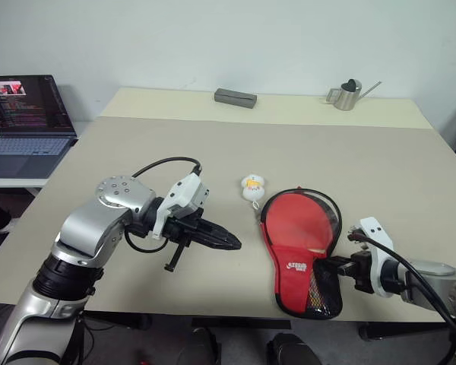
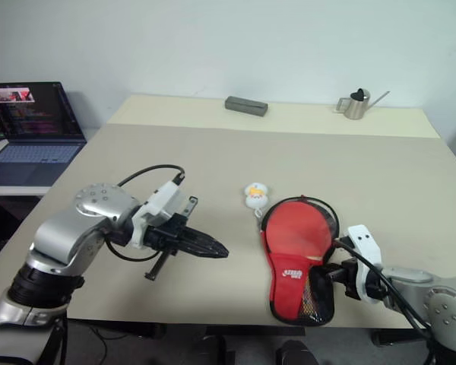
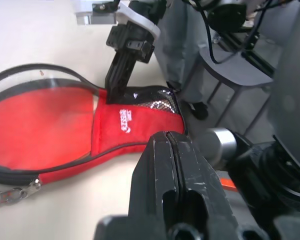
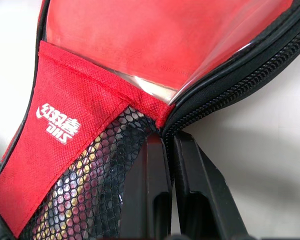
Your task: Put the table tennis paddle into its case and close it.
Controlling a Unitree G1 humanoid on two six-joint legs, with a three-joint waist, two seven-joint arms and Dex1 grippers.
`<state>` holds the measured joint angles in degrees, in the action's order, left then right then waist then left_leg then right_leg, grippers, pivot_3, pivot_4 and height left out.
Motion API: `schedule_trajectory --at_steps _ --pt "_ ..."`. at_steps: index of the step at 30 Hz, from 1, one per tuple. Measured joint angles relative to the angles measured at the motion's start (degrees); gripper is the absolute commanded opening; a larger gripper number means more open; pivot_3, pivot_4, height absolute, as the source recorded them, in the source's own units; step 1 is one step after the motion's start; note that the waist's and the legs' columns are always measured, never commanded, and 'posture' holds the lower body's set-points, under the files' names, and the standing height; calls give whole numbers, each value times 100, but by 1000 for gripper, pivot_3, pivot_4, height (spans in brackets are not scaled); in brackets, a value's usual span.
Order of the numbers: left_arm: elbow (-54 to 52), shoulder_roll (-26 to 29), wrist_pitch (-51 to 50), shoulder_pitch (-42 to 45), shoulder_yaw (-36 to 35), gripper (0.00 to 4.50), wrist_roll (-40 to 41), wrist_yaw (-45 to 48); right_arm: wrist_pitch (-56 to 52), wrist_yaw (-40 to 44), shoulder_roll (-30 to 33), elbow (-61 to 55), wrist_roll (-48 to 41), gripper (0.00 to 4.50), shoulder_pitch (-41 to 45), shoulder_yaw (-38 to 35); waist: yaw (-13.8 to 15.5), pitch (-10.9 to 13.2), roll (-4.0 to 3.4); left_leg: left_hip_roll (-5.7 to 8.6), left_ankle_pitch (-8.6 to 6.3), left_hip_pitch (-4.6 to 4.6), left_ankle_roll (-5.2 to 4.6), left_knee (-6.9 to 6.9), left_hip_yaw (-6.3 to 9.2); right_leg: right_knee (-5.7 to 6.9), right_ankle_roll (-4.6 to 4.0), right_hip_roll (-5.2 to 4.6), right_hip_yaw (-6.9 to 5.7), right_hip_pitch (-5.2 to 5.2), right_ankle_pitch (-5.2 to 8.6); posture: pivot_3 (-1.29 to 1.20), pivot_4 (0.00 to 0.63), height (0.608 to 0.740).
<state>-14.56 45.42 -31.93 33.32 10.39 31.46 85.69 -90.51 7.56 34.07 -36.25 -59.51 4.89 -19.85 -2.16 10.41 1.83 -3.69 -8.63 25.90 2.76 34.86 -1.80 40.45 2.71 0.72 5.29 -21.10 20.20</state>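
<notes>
The red, paddle-shaped soft fabric case point(image 1: 302, 247) with black zip trim, a white logo and a mesh pocket lies flat on the beige table point(image 1: 213, 144) in the lower right of the head view, its round end pointing up the frame and its narrow handle end toward the table's near edge. Through a clear window on its upper face a red surface shows; whether that is the paddle itself cannot be told. The right gripper point(image 1: 336, 266), at the lower right, has its two black fingers point(image 4: 157, 200) pressed together and pinching the black zipped edge of the case at the narrow end, just beside the mesh pocket. The left gripper point(image 1: 226, 241), left of centre, points to the right of the frame toward the case with its fingers point(image 3: 177, 175) pressed together and nothing between them, apart from the case. A small white-and-yellow round toy point(image 1: 252, 186) sits just upper left of the case's round end. A grey rectangular block point(image 1: 235, 97) and a small metal watering can point(image 1: 348, 95) stand near the table's far edge, and an open laptop point(image 1: 24, 125) sits at the upper left.
</notes>
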Motion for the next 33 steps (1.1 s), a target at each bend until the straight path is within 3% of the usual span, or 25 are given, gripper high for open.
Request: schedule_trajectory --at_steps 17,18,24,28,33 --pt "-82 -5 -125 -20 63 0 19 -21 -116 -1113 -230 289 -896 12 290 64 -132 -12 18 -4 1 -5 -2 2 10 -4 1 6 4 0 0 0 150 740" --pt "-81 -15 -136 -12 63 0 17 -33 -135 -1202 -313 292 -928 530 296 7 -131 -13 20 -5 1 -5 -2 2 12 -4 1 7 5 0 0 0 150 740" --pt "-82 -59 -157 6 63 0 16 -127 -149 -1603 -411 313 -1152 2296 248 -172 -127 -13 20 -4 1 -4 -2 2 8 -5 1 5 10 -2 -1 0 150 740" --pt "-85 -66 -158 -7 63 0 17 -153 -36 -1442 -107 477 -1491 2296 224 -530 -117 -13 20 0 1 -3 -3 3 2 -6 3 1 13 -4 -1 0 150 740" --pt "-97 -73 -147 -167 51 0 18 -255 598 117 1186 482 -1438 2296 -425 -1039 -96 -13 19 -2 0 0 -4 -2 2 -23 3 2 8 3 -1 0 150 740"
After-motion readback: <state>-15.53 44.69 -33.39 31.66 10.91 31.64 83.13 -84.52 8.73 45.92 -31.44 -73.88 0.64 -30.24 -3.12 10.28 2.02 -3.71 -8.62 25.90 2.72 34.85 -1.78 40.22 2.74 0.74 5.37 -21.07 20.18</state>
